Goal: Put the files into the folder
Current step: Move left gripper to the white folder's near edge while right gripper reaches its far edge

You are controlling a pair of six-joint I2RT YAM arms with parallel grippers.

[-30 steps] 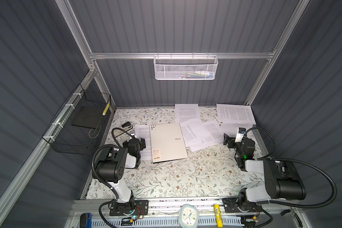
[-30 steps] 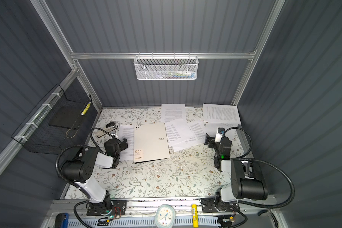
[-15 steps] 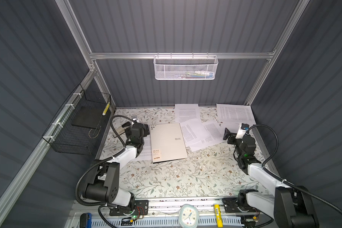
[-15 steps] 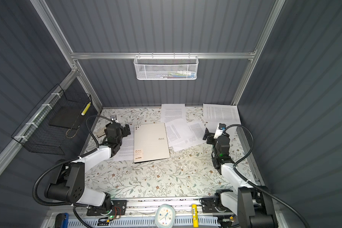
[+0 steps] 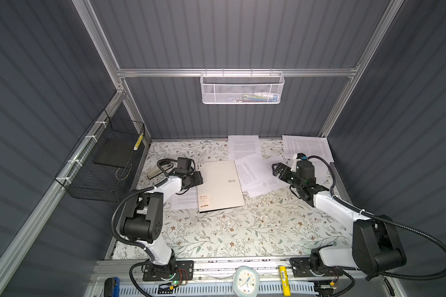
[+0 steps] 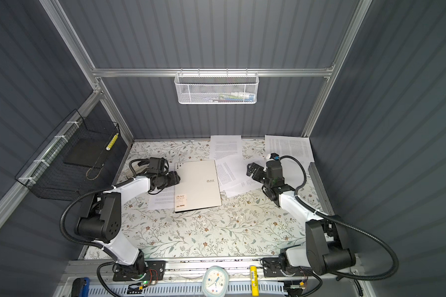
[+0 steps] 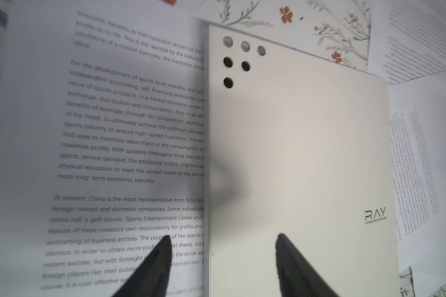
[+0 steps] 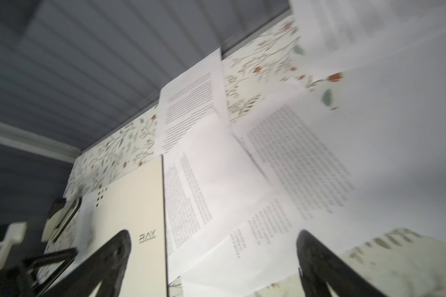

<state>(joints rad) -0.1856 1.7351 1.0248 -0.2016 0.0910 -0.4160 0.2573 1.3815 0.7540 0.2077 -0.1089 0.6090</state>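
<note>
Under folder [image 5: 220, 183] L edge, sheet [image 5: 184, 201] half hidden; L jaws, R jaws apart.

1. The folder [image 5: 220, 185] lies flat at mid-frame on the table [image 5: 242, 231].
2. One sheet [image 5: 184, 203] pokes out from under its left edge.
3. Overlapping files [image 5: 252, 172] lie just right of it.
4. Behind those, a middle sheet [image 5: 243, 146] and a corner sheet [image 5: 307, 149] touch the back wall.

Beige folder [image 5: 220, 183], floral tablecloth [image 5: 242, 231]

Laboratory robot cell: aluminium frame [image 5: 165, 72]; grey panelled walls [image 5: 216, 33]; left arm [image 5: 166, 189] and right arm [image 5: 337, 208] mounted at table [image 5: 229, 231] edge.
</note>
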